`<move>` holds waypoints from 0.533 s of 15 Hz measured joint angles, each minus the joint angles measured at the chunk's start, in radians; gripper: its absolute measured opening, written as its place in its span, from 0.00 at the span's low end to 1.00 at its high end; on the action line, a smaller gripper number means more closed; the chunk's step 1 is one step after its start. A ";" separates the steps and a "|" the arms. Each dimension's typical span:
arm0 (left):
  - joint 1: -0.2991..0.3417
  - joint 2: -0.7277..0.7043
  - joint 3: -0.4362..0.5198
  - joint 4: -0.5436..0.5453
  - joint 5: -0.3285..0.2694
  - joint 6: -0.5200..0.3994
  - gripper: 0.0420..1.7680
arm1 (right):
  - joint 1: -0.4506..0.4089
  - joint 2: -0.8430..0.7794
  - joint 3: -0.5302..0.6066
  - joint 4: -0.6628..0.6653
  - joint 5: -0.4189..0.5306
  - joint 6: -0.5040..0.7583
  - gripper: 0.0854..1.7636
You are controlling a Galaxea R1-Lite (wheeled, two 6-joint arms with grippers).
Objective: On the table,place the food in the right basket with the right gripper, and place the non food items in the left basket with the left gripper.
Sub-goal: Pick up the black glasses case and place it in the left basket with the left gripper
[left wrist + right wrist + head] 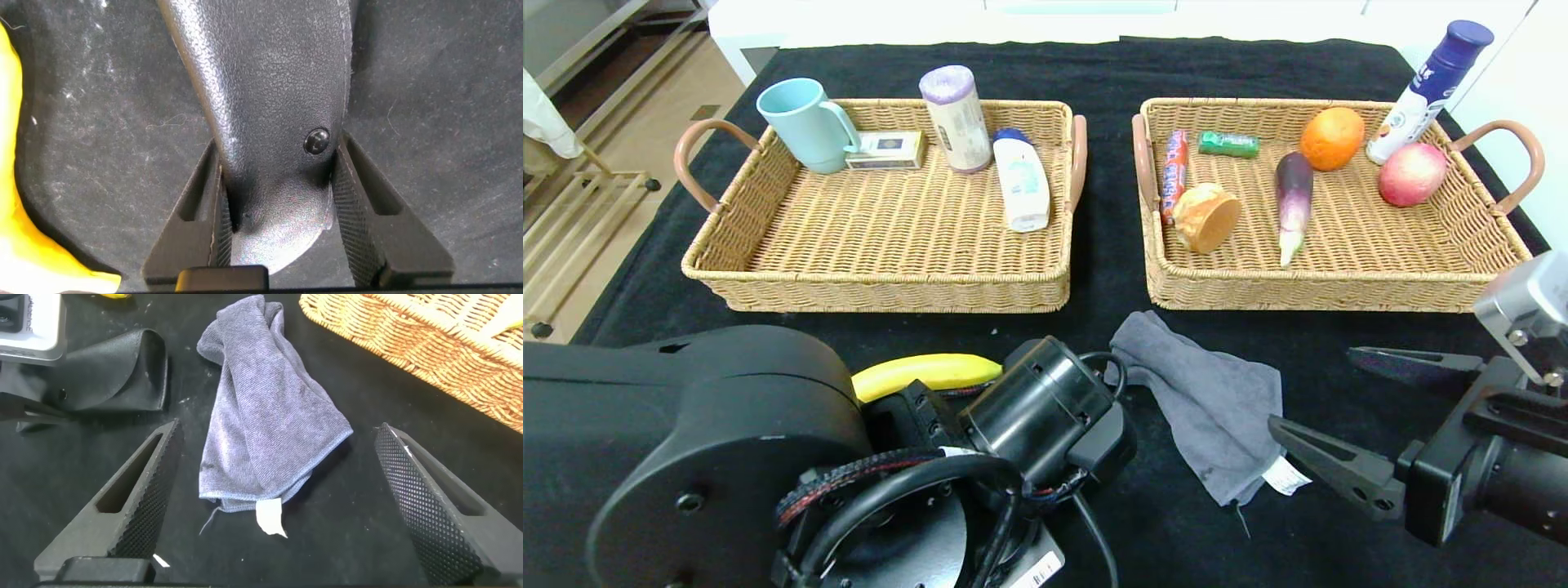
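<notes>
Pinching a black case (261, 73) with the left gripper (278, 143), low over the dark table near the front edge; jaws pressed against both flanks of the case at its narrow end, so grasping it, though hard to judge how firmly. Working, then, the non-food step: pickup in hand, lift not yet begun. Lying just beside that grip, a banana (927, 371), apart from the case but close enough to get nudged. Next call: seating the grip fully, rising straight up to clear the banana, then carrying forward to the left basket (882, 286) and letting go over its bare front part, away from the cup, box and bottles along the far wall. Slick, tapering surface on the case, so likely to slide out of a light pinch. Waiting near the front right, the right gripper (1311, 386), jaws spread wide and holding nothing, facing a grey cloth (1209, 400) crumpled between it and the left arm. Left to sort after this: cloth, non-food, for the left side; banana for the right basket (1323, 290)
</notes>
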 joint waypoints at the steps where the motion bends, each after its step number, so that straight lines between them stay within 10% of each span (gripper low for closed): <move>1: -0.001 0.000 -0.001 0.001 0.000 0.000 0.43 | 0.001 0.000 0.000 0.000 0.000 0.000 0.97; 8: -0.004 -0.010 0.001 0.012 -0.007 0.003 0.43 | 0.016 -0.009 0.002 -0.003 -0.002 0.001 0.97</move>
